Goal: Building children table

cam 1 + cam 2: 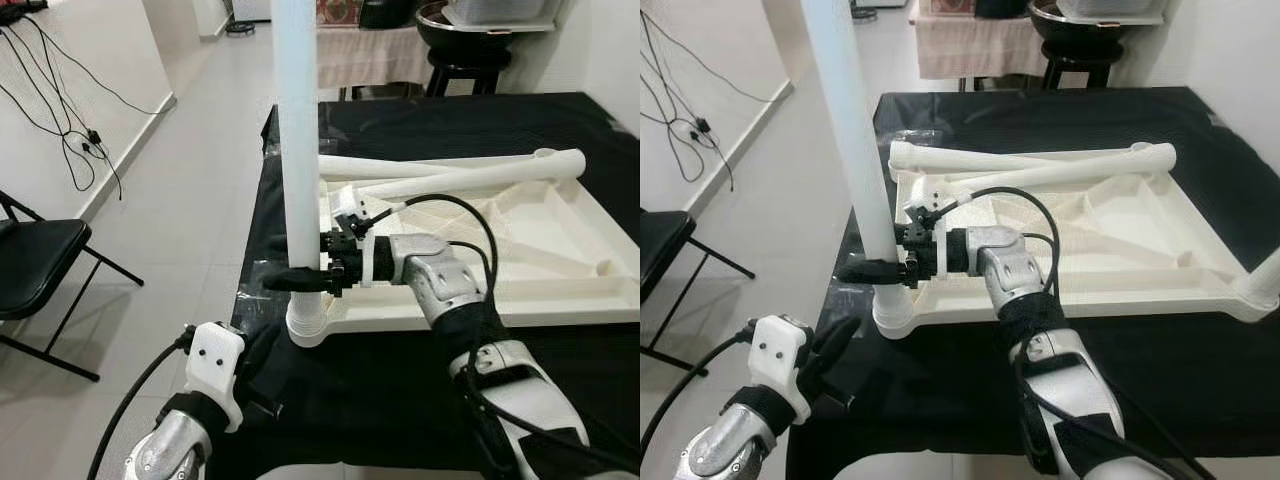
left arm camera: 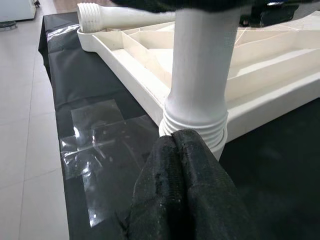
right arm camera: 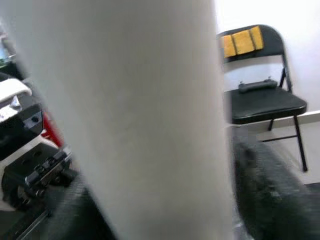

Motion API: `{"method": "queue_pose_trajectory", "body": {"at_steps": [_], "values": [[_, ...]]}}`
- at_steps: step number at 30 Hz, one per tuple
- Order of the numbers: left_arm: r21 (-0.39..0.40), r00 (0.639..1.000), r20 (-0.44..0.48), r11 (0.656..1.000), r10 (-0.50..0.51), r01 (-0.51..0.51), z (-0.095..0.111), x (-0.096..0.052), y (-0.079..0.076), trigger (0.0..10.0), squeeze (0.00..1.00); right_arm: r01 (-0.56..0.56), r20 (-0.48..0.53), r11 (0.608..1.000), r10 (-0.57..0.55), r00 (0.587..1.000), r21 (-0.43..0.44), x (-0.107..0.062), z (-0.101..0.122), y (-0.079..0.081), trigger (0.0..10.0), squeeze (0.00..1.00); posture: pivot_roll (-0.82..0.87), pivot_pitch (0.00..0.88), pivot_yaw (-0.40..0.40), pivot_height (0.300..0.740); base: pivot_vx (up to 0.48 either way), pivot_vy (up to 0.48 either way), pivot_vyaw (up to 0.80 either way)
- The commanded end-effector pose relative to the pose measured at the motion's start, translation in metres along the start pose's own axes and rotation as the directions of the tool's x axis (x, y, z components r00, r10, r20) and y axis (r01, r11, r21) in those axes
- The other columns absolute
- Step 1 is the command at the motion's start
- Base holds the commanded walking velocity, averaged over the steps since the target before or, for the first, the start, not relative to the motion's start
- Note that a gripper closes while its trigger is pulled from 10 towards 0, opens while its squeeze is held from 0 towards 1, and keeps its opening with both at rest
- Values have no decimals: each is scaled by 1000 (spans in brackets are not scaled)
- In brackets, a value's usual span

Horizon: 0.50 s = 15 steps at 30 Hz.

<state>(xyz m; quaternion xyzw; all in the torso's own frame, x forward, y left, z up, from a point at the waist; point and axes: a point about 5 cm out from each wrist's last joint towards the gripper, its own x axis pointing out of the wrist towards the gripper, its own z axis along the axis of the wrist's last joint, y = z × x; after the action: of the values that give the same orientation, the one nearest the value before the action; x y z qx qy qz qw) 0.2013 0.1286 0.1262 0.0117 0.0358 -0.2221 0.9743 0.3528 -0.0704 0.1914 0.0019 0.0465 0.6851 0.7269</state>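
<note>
You are in the middle of fitting a leg: the upright white leg (image 1: 298, 150) stands in the corner socket (image 1: 305, 328) of the upturned tabletop (image 1: 560, 290), which lies on the black-covered bench (image 1: 400, 400), at its left edge. Your right gripper (image 1: 310, 275) has its jaws closed around the leg low down, just above the threaded collar, and the right wrist view looks straight onto that white tube. Your left gripper (image 1: 262, 398) sits low in front of the socket, close to the leg's base but holding nothing; whether its jaws are open or closed cannot be told, since the left wrist view looks over dark cloth at the collar. Some thread rings still show above the socket, so the leg looks not fully home. The next move probably calls for turning the leg further while keeping it upright, and steadying the tabletop. Two more legs (image 1: 470, 172) lie loose across the far side of the tabletop, waiting.
</note>
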Motion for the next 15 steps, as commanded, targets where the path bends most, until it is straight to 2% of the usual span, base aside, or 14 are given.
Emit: {"method": "queue_pose_trajectory", "body": {"at_steps": [1, 2, 3, 9, 13, 15], "values": [[0, 1000, -5, 1000, 10, -10, -2, -1, -1, 10000, 0, -15, -4, 1000, 15, 1000, 1, 1, -1, 0, 1804, 0, 93, 64, -7, 740, 0, 0, 0], [1, 1000, -5, 1000, 11, -11, -2, -1, -1, 10000, 0, -22, -8, 1000, 22, 1000, 9, 1, -3, 0, 1804, 0, 93, 64, -7, 740, 0, 0, 0], [1, 1000, -4, 1000, 12, -12, -2, -1, -1, 10000, 0, -35, -4, 999, 35, 999, 24, -1, -6, -2, 0, 0, 93, 64, -7, 740, 0, 0, 0], [3, 1000, -3, 1000, 13, -13, -2, 0, -1, 10000, 0, -26, 1, 999, 26, 1000, 25, -6, -11, -3, 0, 0, 88, 65, -5, 740, 0, 0, 0], [4, 1000, -2, 1000, 11, -11, -1, 0, -1, 10000, 0, 53, 17, 999, -53, 998, -2, -13, -21, -3, 0, 0, 75, 69, -1, 740, 0, 0, 0], [4, 1000, -2, 1000, 11, -11, -1, 0, -1, 10000, 0, 53, 17, 999, -53, 998, -2, -13, -21, -3, 0, 0, 75, 69, -1, 740, 0, 0, 0]]}}
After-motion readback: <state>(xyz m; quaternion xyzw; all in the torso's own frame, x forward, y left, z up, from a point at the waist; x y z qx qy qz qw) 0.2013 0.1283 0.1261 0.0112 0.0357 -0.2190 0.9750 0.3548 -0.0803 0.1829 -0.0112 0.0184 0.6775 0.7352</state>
